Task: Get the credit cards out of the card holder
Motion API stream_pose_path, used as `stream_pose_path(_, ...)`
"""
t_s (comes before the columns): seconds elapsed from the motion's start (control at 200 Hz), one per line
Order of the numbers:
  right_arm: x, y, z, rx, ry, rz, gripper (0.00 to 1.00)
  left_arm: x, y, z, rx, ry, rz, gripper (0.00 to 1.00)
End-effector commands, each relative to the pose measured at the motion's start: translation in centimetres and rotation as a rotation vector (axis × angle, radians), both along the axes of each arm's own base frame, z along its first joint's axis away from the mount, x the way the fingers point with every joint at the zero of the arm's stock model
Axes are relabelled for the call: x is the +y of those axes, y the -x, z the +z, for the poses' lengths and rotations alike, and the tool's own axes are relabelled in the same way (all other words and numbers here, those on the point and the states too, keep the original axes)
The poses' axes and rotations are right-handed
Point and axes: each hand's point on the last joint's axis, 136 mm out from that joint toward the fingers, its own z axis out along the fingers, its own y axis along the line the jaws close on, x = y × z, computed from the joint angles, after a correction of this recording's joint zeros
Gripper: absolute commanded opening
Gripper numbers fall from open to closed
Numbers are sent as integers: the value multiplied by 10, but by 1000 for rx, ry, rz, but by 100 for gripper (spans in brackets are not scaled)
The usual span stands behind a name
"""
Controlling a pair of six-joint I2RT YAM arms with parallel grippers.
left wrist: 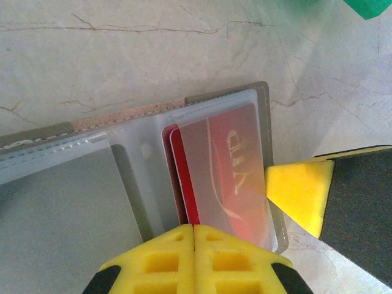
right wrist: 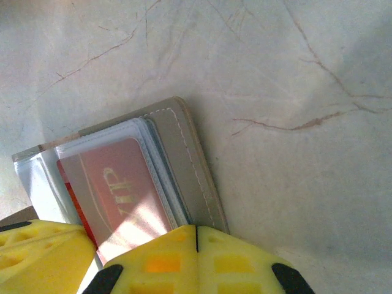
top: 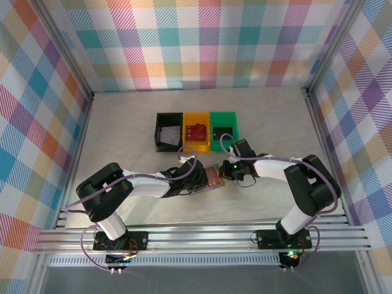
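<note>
The grey card holder [left wrist: 225, 96] lies open on the table between both arms [top: 210, 169]. A red credit card [left wrist: 233, 165] with gold lettering sits in its clear right-hand pocket, one long edge poking out of the pocket mouth. My left gripper [left wrist: 194, 228] is shut, its tips touching that exposed red edge. My right gripper [right wrist: 196, 228] is also shut, resting on the holder's stitched grey border [right wrist: 184, 159]; one of its fingers [left wrist: 300, 193] touches the holder's right rim. A flat grey surface [left wrist: 61, 214] shows in the left pocket; I cannot tell if it is a card.
Three small bins stand in a row behind the holder: black [top: 169, 130], yellow [top: 197, 141] with something red inside, and green [top: 223, 127]. Pale marble-patterned table [top: 122, 128] stretches to the left and right. Checked walls enclose the table.
</note>
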Motion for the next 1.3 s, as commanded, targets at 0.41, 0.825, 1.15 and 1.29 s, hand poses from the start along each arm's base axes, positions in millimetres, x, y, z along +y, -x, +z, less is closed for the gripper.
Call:
stream_pose_path(0.41,4,7,14,-55,-62,23,0,3,3,30,-65,43,-25,0)
stream_pose_path(0.825,13,4,40,-59,-133,4,0,13,10,25,-56,27,-27,0)
stream_pose_path(1.15,46,8,42,-44,-155,36,0,18,12,21,-55,16,-26,0)
stream_pose_path(1.29,43,8,28,-23,-109,19,0,22,13,22,-57,-3,-30,0)
